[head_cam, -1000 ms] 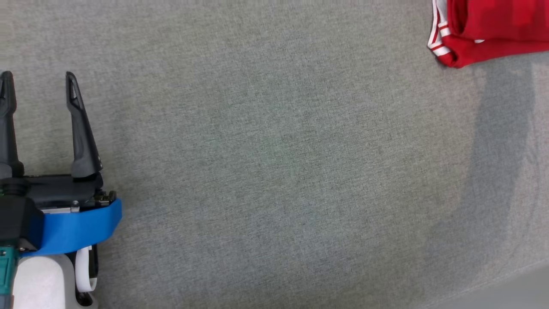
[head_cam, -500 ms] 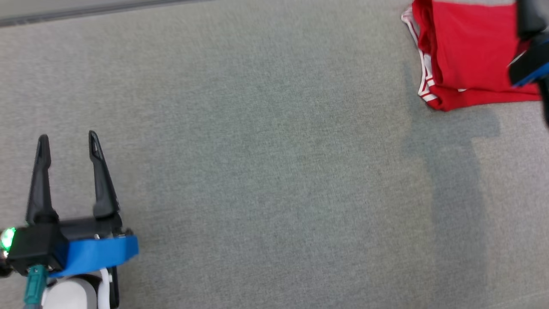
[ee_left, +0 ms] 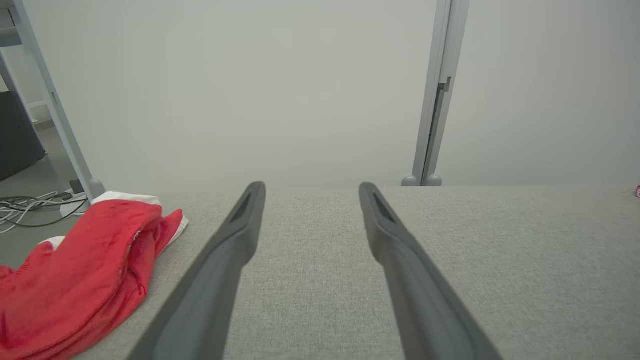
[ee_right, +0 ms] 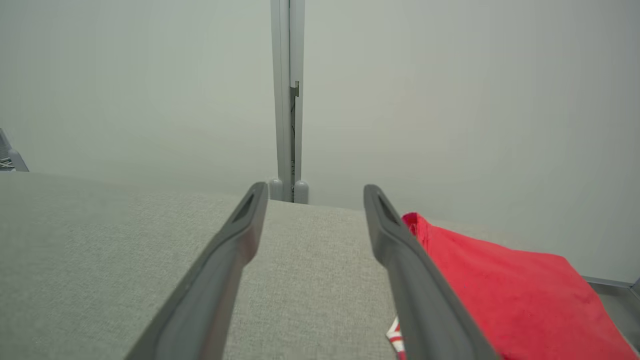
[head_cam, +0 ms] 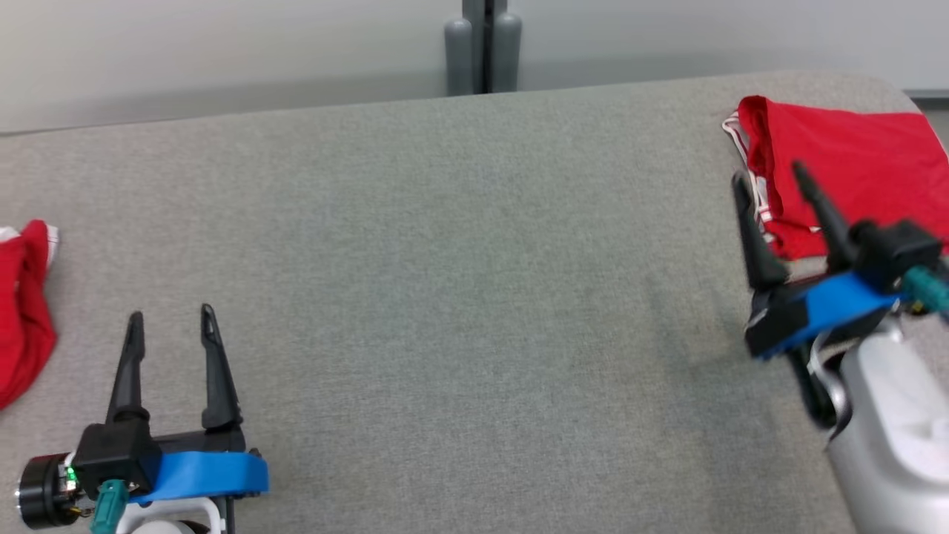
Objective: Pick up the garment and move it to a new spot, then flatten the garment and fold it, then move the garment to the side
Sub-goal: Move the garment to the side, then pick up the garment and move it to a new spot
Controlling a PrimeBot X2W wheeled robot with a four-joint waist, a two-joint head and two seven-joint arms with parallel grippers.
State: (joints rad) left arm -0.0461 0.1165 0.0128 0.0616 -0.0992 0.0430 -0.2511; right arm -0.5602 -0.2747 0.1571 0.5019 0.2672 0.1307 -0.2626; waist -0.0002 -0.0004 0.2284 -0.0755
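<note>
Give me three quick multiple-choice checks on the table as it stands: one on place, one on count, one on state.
1. Where on the table is the folded garment?
A. centre
B. far right corner
C. near left corner

2. How many red garments lie on the table?
A. one
B. three
C. two

3. How do the left jaws and right jaws stand?
A. both open, empty
B. both shut on cloth
C. left shut, right open

Answers:
1 B: it lies at the far right, just beyond the right jaws.
2 C: there is the folded one plus a crumpled garment at the left edge.
3 A: each wrist view shows a wide gap with bare table between.
</note>
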